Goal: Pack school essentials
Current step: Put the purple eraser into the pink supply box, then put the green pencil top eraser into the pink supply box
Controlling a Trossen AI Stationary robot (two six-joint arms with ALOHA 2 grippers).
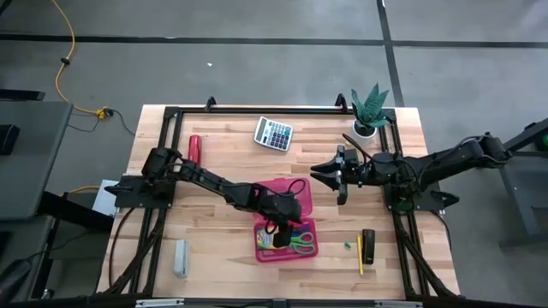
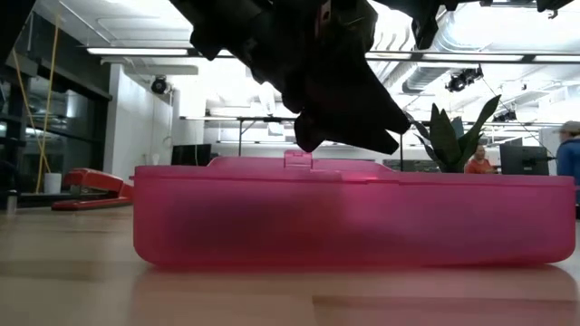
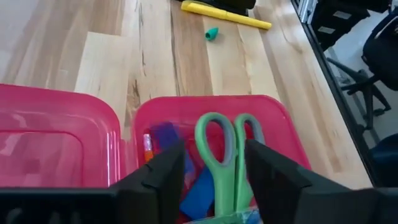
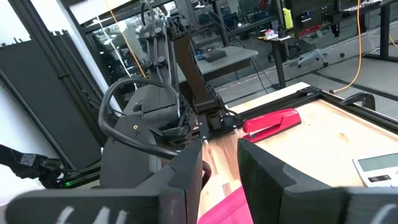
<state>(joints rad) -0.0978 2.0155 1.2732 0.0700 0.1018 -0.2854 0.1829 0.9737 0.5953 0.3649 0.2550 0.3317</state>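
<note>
From above I see my left gripper (image 1: 276,229) hanging over the open pink case (image 1: 301,250) near the middle of the table (image 1: 223,154), right at the hinge between lid and tray. Its wrist camera shows the 2 fingers (image 3: 155,180) parted by a moderate gap with nothing between them; the green-handled scissors (image 3: 225,158) lie in the tray below, handles toward the right side of the table. Beside the scissors in the tray I can make out a blue eraser (image 3: 200,194) and the end of an orange pencil (image 3: 147,145); what else lies underneath I cannot tell. From table height the case (image 2: 344,217) fills the view and the dark gripper (image 2: 349,136) sits just above its rim. On the bare wood beyond the case are a yellow highlighter (image 3: 225,14) and a small green eraser (image 3: 212,33), near each other; the overhead view puts them to the right of the case, next to a dark object (image 1: 368,243). My right gripper (image 1: 330,177) waits well apart, near the potted plant (image 1: 369,109), jaws spread and empty. Its wrist camera shows its fingers (image 4: 186,177) apart, with a red stapler (image 4: 272,123) on the wood beyond. A calculator (image 1: 273,133) lies by the far edge, and a pale block (image 1: 181,257) sits at the near left.
</note>
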